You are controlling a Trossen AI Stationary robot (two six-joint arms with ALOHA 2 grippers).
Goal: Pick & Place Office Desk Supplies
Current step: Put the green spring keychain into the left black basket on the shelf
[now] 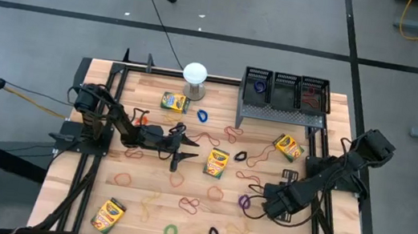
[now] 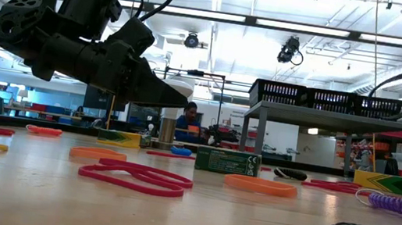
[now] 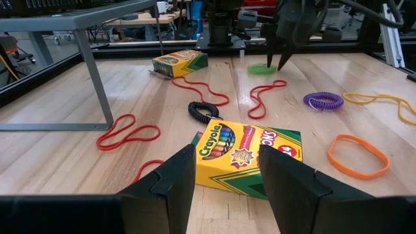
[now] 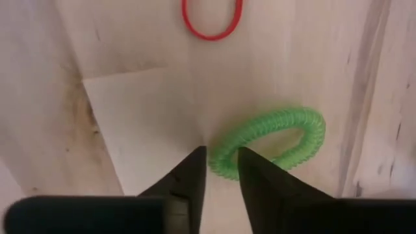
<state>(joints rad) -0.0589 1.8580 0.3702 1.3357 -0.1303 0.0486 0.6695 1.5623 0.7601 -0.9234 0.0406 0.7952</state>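
Jaws of the left gripper stand spread, holding nothing. In its wrist view the yellow-and-green cardboard crayon box lies flat on the table just ahead of the tips. It is framed by the two dark fingers, and no contact is visible. The high view agrees: left gripper low over the wooden table, its tips pointing at the box and just short of it.

Jaws of the right gripper stand a narrow gap apart and point down at the tabletop. The near end of a green coiled elastic loop lies in that gap at the tips, and the rest of the loop runs off to one side. A grip cannot be confirmed. A thin red rubber-band loop lies well beyond it.

Seen from the left wrist, the right gripper hangs tips-down beside the same green loop.

Around the box:
- black coiled loop, close behind it
- flat orange rubber band, off to one side
- purple coiled loop, farther out
- second crayon box, near the grey metal riser

Three black mesh bins sit in a row on top of the riser at the far edge.
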